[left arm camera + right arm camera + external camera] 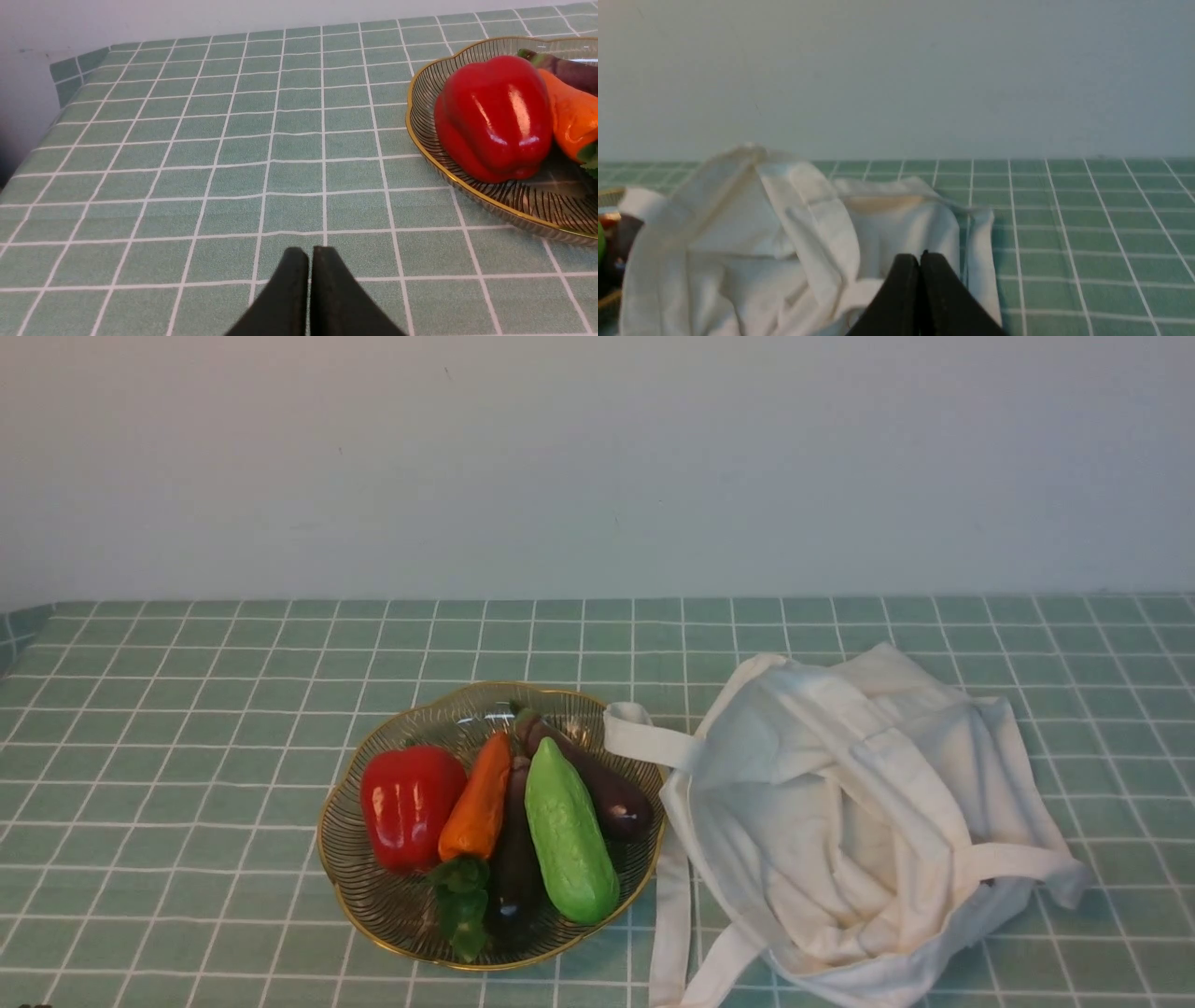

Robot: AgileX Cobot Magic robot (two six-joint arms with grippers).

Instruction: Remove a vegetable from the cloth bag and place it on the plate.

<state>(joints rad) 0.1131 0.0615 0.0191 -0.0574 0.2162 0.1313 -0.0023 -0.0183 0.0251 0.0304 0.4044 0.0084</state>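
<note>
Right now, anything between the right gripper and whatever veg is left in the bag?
Only the cloth bag itself: it lies slumped, folds and straps draped over its mouth. No vegetable shows inside. The right gripper, shut, faces the fabric with nothing else between. The plate sits to the bag's left.

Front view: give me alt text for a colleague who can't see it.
A glass plate on a green checked tablecloth holds a red pepper, carrot, two eggplants and a green cucumber. A crumpled white cloth bag lies to its right.
</note>
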